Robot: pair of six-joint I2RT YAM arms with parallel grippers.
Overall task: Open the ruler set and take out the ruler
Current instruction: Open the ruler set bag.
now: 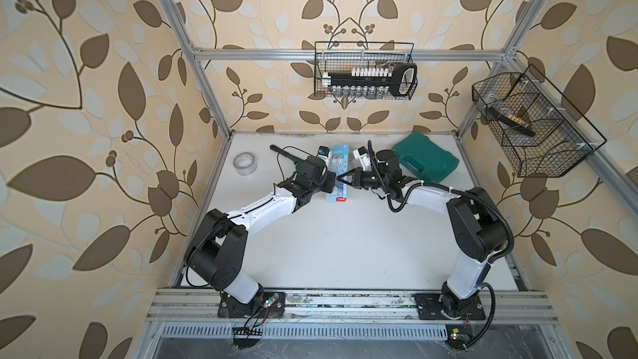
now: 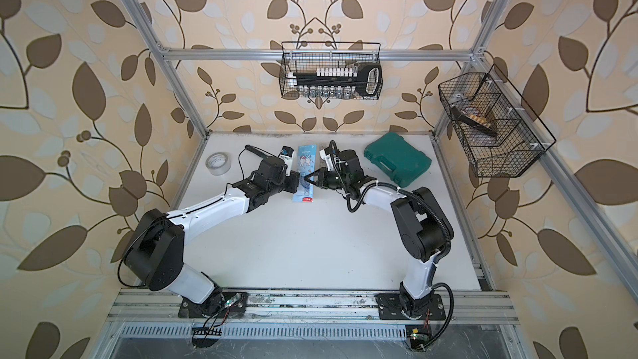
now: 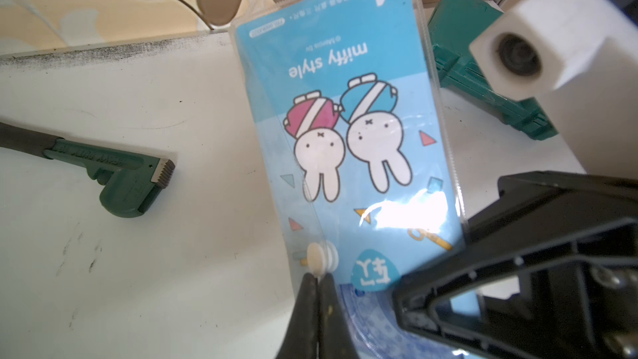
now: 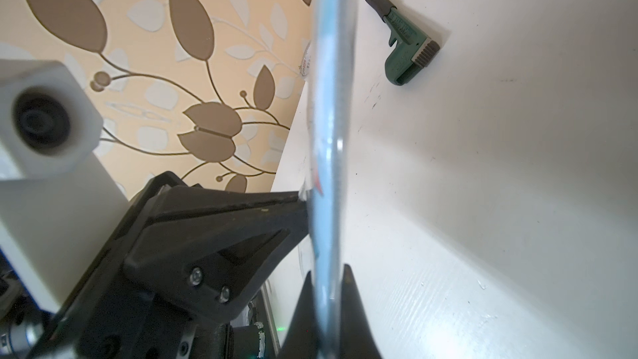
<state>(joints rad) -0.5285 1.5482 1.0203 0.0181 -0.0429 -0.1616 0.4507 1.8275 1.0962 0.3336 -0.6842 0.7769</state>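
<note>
The ruler set [image 3: 348, 115], a clear pouch with a blue card showing two white rabbits, is being held between both arms at the far middle of the bench [image 1: 345, 253]. The left gripper [image 3: 317, 283] jaws are pinching together on its clear flap by the white snap [image 3: 322, 259]. The right gripper [image 4: 328, 278] jaws are clamping the opposite edge. The green case [image 1: 426, 160] is lying closed nearby, and the back wire basket [image 1: 362, 43] is holding a black socket rack [image 1: 366, 79].

The blue ruler set [image 3: 348, 74], centre of the left wrist frame, carries upside-down white print: "miffy style" and, towards the upper right, a large "4". Raised lettering on the green wrench [image 3: 117, 181], at left, is too blurred to read.
</note>
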